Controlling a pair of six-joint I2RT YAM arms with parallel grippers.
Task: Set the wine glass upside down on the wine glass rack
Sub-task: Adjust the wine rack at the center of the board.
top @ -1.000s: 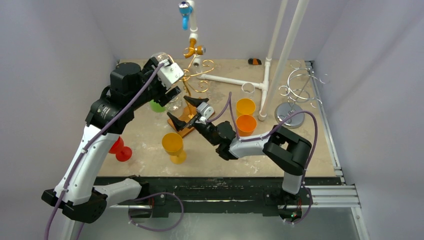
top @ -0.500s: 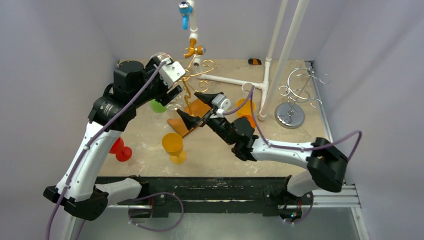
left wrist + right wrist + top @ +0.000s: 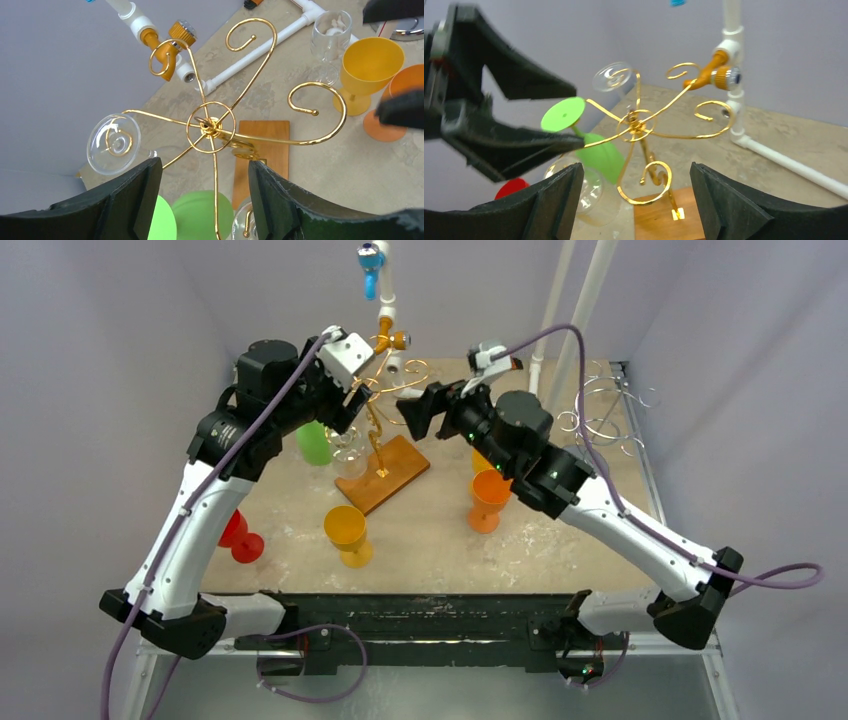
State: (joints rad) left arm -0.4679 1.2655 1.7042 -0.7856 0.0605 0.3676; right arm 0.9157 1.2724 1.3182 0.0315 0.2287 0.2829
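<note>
Pale grey walls stand around a tan bench (image 3: 430, 535). Near the middle of the top picture is the gold wine glass rack (image 3: 378, 425), on its wooden block (image 3: 388, 472). It has thin arms that end in curls.

The clear wine glass (image 3: 113, 143) looks like it is on the rack now. In the left wrist picture its round foot sits in a curl at the left side. The stem goes down behind the black finger (image 3: 135, 200), so the bowl is hidden there. I think it hangs upside down, as the task asks. A green glass (image 3: 599, 155) hangs next to it with its flat foot on top.

The left claw (image 3: 204, 165) is wide open and holds nothing. Its fingers are on both sides of the rack's middle ring, and the clear foot is just beside one finger. I cannot tell if they touch. The right claw (image 3: 636, 167) is wide open too, and it holds nothing. In the top picture it is just to the right of the rack's top.

So I think this is not the letting-go part, as both claws are starting to close. Next, both claws need to move slowly. The left one must not bump the clear foot or catch a gold arm. A knock could shake the rack and tip a glass off.

A yellow glass (image 3: 347, 530), an orange glass (image 3: 488, 495) and a red glass (image 3: 240, 538) stand on the bench lower in the frame.
</note>
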